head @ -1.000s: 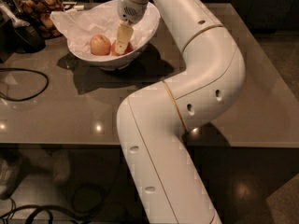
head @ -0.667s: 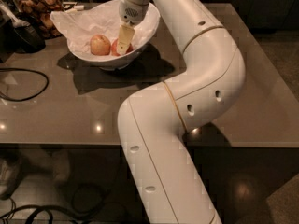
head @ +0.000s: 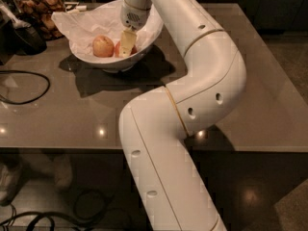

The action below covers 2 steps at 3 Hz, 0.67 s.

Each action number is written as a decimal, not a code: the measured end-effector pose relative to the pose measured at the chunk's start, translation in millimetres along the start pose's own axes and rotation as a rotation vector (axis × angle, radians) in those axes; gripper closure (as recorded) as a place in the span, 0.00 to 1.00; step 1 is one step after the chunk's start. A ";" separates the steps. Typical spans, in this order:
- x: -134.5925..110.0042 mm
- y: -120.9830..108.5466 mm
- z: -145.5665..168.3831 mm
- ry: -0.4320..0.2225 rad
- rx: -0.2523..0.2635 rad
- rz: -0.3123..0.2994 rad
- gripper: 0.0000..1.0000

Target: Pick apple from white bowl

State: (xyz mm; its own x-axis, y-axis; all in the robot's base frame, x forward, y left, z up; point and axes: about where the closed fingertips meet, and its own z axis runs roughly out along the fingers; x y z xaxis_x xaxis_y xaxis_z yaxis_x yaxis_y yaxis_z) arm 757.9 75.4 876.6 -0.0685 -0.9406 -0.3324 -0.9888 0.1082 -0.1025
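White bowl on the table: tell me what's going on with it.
The robot's gripper is down inside the white bowl, right at the red apple, which it partly hides. A paler apple lies beside it on the crumpled paper. The red apple has not been lifted out yet.

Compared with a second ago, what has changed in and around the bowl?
The end effector has come down slightly, deeper into the bowl, right at the red apple, which it partly hides. It has not taken hold yet. The red apple, the pale apple and the bowl have stayed where they were.
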 end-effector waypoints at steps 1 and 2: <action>0.3 0.0 4.1 0.003 -0.006 0.000 0.33; 0.5 0.1 9.9 0.005 -0.014 0.001 0.34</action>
State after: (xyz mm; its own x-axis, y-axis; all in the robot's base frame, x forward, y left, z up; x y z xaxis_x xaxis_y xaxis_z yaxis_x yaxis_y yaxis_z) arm 759.1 78.2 867.2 -0.0701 -0.9422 -0.3275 -0.9905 0.1047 -0.0890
